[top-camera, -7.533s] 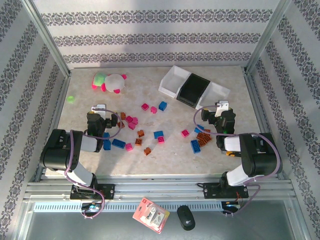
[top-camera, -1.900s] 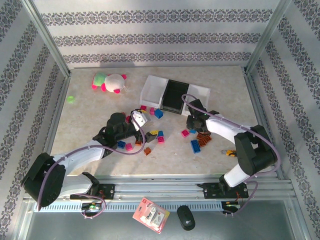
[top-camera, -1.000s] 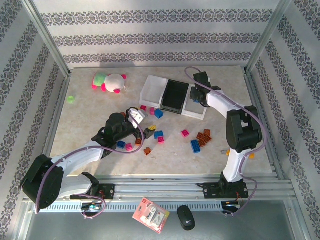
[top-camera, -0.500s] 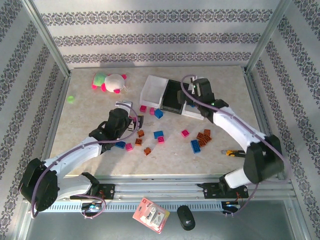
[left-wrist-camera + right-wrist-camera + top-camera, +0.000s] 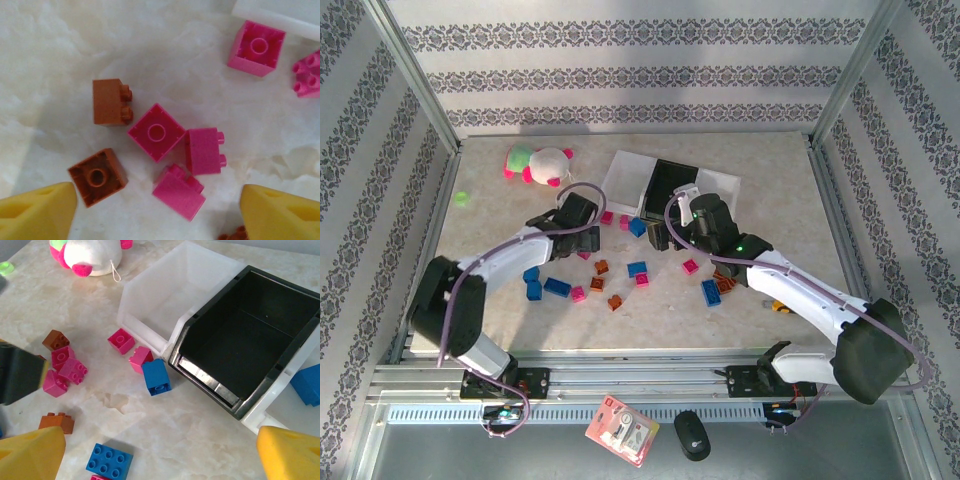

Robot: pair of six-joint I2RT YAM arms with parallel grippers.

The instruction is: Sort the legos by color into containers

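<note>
Held apart on left gripper (image 5: 159,215), pink legos (image 5: 177,192) between and just ahead; spread wide on right gripper (image 5: 160,456), nothing between.

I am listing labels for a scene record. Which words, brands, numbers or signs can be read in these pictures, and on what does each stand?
No text can be read.
Red card package in front of the arms' bases: any print is too small to read.
Pink brick and the bricks beside it: no lettering visible.
</note>
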